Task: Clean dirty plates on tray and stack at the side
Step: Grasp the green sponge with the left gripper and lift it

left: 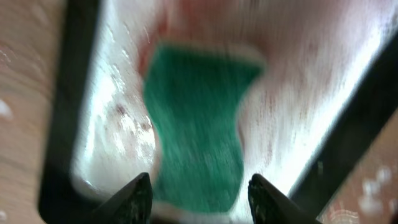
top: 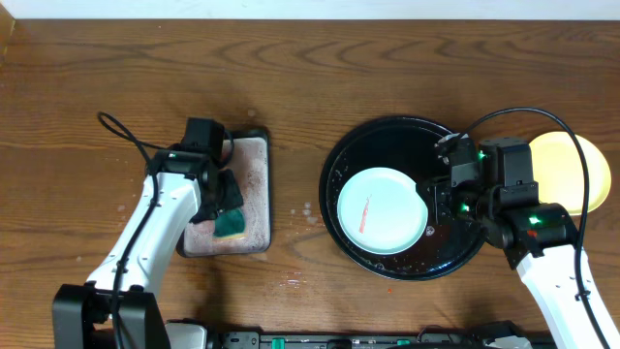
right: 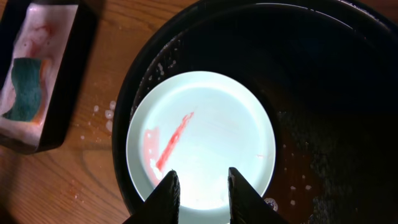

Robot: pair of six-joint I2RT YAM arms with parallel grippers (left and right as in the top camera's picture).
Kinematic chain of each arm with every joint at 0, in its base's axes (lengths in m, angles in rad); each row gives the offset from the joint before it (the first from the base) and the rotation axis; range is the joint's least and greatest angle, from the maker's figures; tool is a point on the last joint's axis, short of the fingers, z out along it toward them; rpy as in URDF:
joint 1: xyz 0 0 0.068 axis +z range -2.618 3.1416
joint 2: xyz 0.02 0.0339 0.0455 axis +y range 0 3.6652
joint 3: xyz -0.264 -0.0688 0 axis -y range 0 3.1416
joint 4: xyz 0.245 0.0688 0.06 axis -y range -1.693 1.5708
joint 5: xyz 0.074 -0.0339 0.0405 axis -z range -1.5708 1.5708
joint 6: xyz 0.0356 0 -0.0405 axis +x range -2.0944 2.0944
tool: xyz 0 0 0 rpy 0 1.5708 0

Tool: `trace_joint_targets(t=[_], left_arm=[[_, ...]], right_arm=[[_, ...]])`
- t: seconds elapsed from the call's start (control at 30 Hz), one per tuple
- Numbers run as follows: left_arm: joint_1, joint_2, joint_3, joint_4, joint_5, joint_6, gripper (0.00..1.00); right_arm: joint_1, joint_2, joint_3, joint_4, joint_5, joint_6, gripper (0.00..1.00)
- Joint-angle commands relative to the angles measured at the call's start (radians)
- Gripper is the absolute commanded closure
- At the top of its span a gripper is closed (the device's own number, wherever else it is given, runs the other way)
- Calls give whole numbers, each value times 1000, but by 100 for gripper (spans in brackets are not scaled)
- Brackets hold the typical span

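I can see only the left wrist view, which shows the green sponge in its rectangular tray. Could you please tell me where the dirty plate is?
Observer: A pale blue plate with a red smear lies in the round black tray, toward its left side.
Operator: Thank you. Where is the right pincer?
Observer: The right pincer hovers open over that plate's edge, holding nothing.
Operator: Has any plate been set aside yet?
Observer: A pale yellow plate lies on the tabletop right of the black tray, partly hidden by the right arm.
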State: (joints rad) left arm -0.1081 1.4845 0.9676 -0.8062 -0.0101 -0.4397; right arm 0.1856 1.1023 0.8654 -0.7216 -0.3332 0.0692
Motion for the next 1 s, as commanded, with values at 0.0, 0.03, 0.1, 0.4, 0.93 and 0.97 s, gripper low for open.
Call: trace_joint_targets(t=[0.0,0.03,0.1,0.4,0.93,0.97], left_arm=[[2,38,-47,75,-113,17,48],[2,51,-61,108,-111,17,48],[2,90,-83,167,-110,17,48],[2,186,-76,215,-106,17,93],[0,50,0,-64,60,17,41],[0,55,-18,-46,50,17,44]], right_arm=[[14,3,13,1,-4,5,76],[14,3,13,0,-4,5,76],[14,3,13,0,-4,5,76],[14,4,13,-4,-5,5,78],[14,4,13,-13,-4,5,81],[14,4,13,-13,-5,5,81]])
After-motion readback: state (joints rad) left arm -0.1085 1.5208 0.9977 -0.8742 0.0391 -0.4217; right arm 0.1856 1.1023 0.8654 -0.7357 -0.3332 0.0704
